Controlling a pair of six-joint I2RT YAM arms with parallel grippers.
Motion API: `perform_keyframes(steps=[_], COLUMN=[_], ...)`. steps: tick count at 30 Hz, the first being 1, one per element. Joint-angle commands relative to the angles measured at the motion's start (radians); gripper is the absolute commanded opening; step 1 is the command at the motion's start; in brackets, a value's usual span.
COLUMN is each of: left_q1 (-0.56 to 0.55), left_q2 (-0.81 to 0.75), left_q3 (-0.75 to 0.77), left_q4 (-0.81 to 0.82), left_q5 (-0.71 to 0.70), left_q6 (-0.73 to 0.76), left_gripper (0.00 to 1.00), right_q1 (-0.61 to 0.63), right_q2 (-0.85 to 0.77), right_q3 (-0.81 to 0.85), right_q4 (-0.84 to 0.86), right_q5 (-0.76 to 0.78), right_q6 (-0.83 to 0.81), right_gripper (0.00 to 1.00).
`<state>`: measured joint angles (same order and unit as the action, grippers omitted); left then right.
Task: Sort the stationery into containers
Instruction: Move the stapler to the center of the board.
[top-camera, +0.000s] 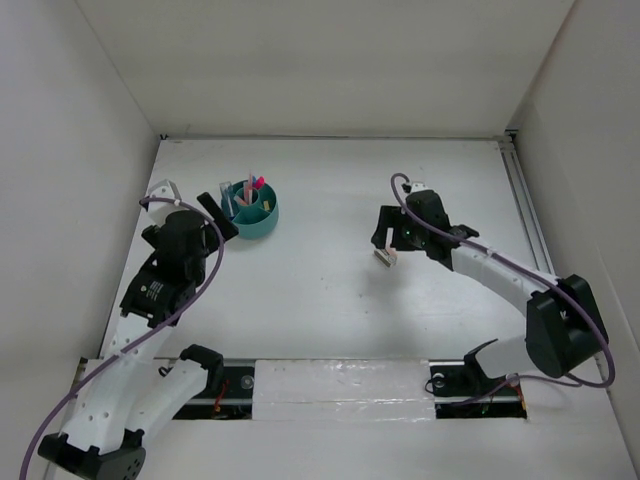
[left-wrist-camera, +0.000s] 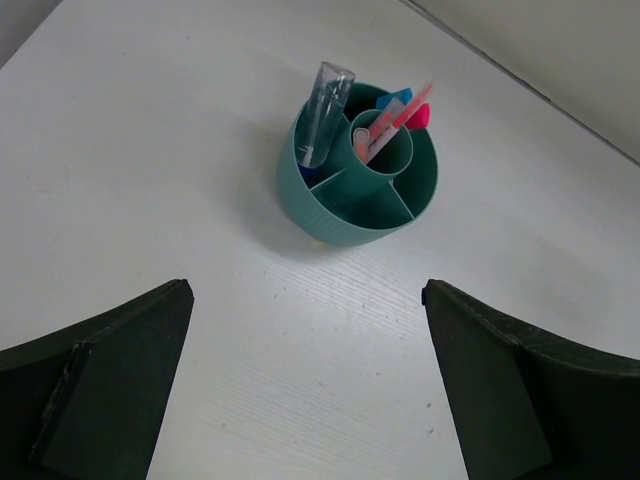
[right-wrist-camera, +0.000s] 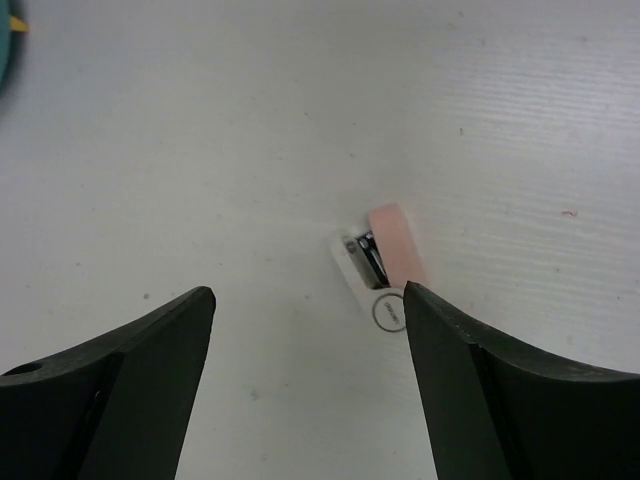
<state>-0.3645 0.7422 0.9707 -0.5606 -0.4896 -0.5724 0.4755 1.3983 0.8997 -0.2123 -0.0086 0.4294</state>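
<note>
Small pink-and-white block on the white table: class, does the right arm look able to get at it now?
Probably yes: the small pink-and-white block lies alone just below the right arm's open fingers, nothing between.

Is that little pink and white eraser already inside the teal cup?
No, the eraser lies on the table, well apart from the cup.

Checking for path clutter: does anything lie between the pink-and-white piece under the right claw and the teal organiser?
Nothing visible: only bare table separates the pink-and-white piece from the teal organiser. The left claw sits beyond the organiser.
</note>
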Motion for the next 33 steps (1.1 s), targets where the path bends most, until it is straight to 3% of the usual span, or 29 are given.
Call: perform_keyframes(steps=[1,24,33], left_q1=[0.002,0.002,0.002], left_q2=[-0.001,-0.001,-0.010], left_q3=[-0.020,-0.020,-0.020], left_q4=[0.048,0.048,0.057], left_q5=[0.026,0.056,0.056], left_q6=[0.031,0.040,0.040], left_gripper=[1.00,1.00,1.00], right_q1=[-0.040,0.014,0.032], right_q2=[-0.022,0.188,0.268], right_q3=[-0.065,-0.091,-0.039], right_q4=[0.025,0.094,0.053], right_q5=[-0.002,0.013,0.067], right_q6=[0.032,0.077,0.095], right_gripper=[0.82,0.80,0.62])
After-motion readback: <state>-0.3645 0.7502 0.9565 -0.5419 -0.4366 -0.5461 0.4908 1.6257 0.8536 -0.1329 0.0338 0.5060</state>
